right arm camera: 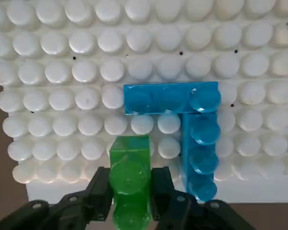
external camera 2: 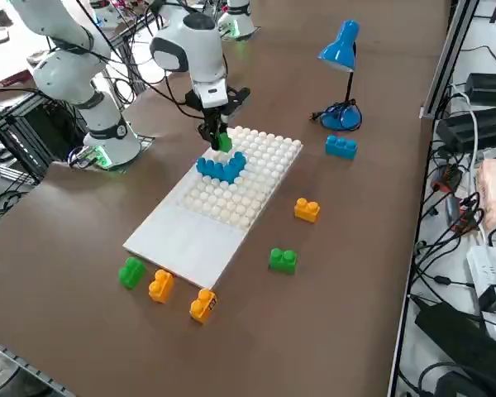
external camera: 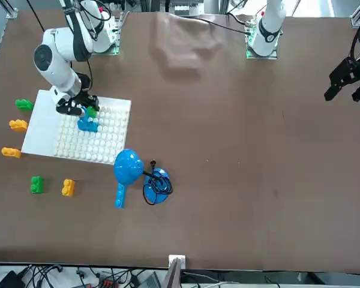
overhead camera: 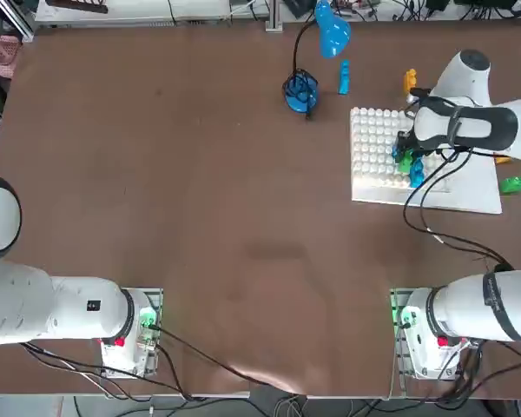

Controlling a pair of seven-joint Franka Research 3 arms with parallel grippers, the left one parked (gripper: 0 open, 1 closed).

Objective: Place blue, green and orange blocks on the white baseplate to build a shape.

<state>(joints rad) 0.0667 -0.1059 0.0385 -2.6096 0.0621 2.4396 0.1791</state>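
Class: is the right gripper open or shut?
Shut: the right gripper clamps the green block above the white baseplate.

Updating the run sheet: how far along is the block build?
Done: blue blocks form an L on the white baseplate. In hand: the right gripper is shut on a green block, just above the studs beside the L. Left: seating it, then the orange blocks and other green blocks lying loose on the table.

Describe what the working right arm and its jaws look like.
The right arm has glossy white rounded shells with a black band, black cables trailing down it, and a base lit green with red parts. The right gripper is matte black, angular plastic.
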